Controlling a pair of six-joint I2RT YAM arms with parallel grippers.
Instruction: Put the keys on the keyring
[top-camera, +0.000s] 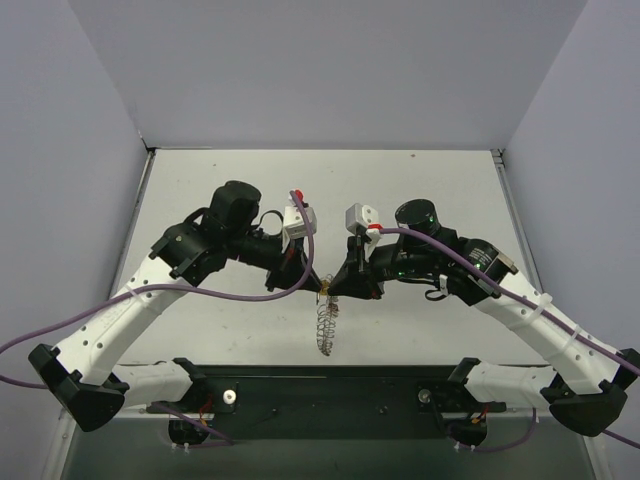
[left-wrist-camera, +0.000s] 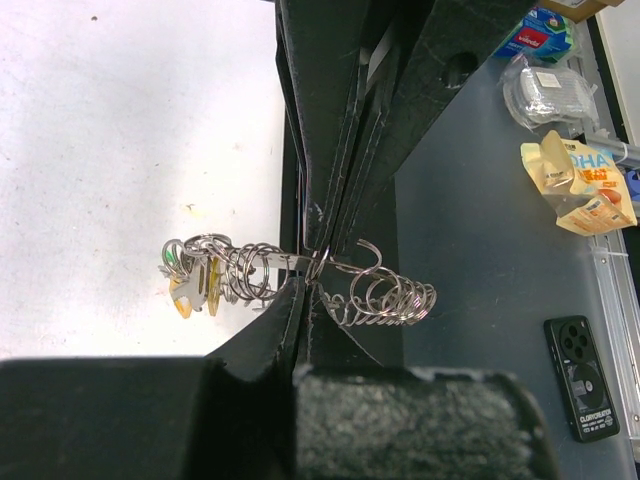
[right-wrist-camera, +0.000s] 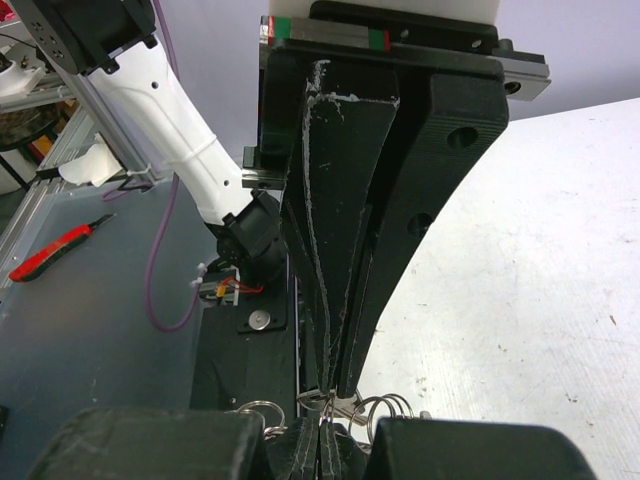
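Top external view: both arms are shown meeting above the middle of the tabletop (top-camera: 420, 190), with the keyring (top-camera: 324, 325) hung between them as a stretched silver coil. The left end effector (top-camera: 314, 287) is clamped narrow on the coil's wire, and the right end effector (top-camera: 340, 288) is pinched nearly shut on it too. In the left wrist view, yellow and green keys (left-wrist-camera: 190, 283) are seen threaded at one end. Threading appears under way; next, the keys would likely need working further along the coil.
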